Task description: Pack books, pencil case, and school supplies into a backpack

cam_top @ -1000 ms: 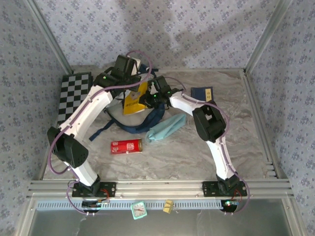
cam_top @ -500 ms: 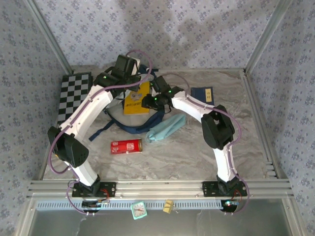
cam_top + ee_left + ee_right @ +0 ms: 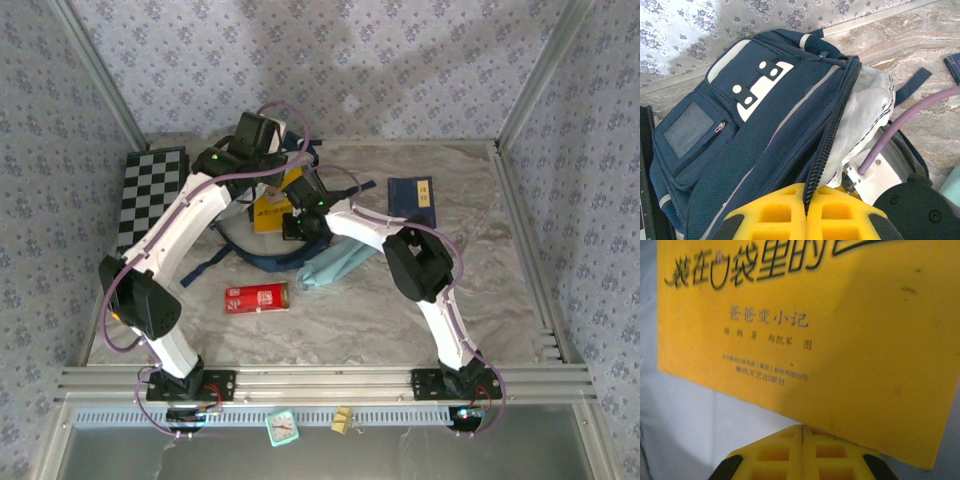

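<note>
You see the yellow book (image 3: 850, 345) cut off top and right, its title blurred; the left arm (image 3: 190, 215) hides much of the backpack (image 3: 272, 263).

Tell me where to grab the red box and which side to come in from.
Take the red box across its short width, near the middle, coming straight down from above. It lies flat on the table with its long side running left to right and bare marble all round, so the jaws can probably straddle its near and far long edges.
</note>
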Controlling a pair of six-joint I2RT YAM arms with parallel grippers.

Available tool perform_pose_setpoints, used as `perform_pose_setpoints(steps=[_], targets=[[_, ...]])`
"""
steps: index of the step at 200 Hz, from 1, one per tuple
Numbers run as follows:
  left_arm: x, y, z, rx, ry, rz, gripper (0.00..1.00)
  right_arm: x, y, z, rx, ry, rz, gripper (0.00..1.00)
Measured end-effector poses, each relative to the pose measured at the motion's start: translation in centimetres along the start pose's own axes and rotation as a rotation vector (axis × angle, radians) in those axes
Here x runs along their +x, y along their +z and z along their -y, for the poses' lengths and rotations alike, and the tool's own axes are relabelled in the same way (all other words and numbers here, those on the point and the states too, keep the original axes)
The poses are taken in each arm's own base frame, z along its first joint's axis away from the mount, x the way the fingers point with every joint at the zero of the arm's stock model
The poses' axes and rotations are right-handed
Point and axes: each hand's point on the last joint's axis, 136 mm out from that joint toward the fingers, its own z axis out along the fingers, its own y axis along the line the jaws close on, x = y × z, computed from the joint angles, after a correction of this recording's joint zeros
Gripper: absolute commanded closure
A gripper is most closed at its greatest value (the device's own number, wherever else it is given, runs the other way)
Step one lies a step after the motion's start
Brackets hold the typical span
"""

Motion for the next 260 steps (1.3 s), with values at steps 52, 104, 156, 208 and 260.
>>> perform_pose_setpoints(steps=[52,104,156,208,260], targets=[[0.0,0.0,0.1,0.003,0.000,-0.001,1.00,-4.1,-0.7,1.4,0.035,-0.016,0.137,0.94],[0.4,0.2,0.2,0.012,-0.013,-0.013,1.00,-2.1,-4.3,1.1,0.000,-0.088,0.137,0.79],[5.3,2.7,1.6,0.061,-0.052,-0.136,1.00,-2.6,-15.2,1.0,-0.044,-0.103,0.251,0.66],[10.9,5.0,4.2,0.127,-0.113,-0.252,0.91,-1.3,-18.6,10.9,0.090,0.056,0.236,0.54],[9.9,3.3,6.7,0.199,-0.238,-0.203,0.46,1.4,-21.0,20.0,0.185,0.254,0.217,0.38]])
